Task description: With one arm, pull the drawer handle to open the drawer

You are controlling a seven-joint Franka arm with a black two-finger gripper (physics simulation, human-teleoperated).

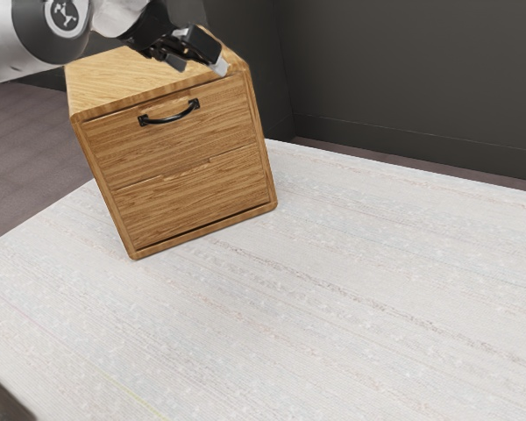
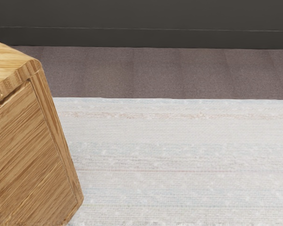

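Note:
A light wooden cabinet [image 1: 171, 149] stands on the white table [image 1: 351, 298], at the exterior view's upper left. Its upper drawer front [image 1: 180, 136] carries a black curved handle [image 1: 168, 114] and sits flush with the cabinet's face. My gripper [image 1: 195, 48] hovers over the cabinet's top, near the front right corner, above and slightly right of the handle, not touching it. In the wrist view a side and corner of the cabinet [image 2: 23, 155] lie close under my hand.
A second, lower panel [image 1: 197, 197] lies under the drawer front. The table stretches wide in front of and to the right of the cabinet. A dark wall [image 1: 403, 61] and brownish floor [image 1: 17, 149] lie behind.

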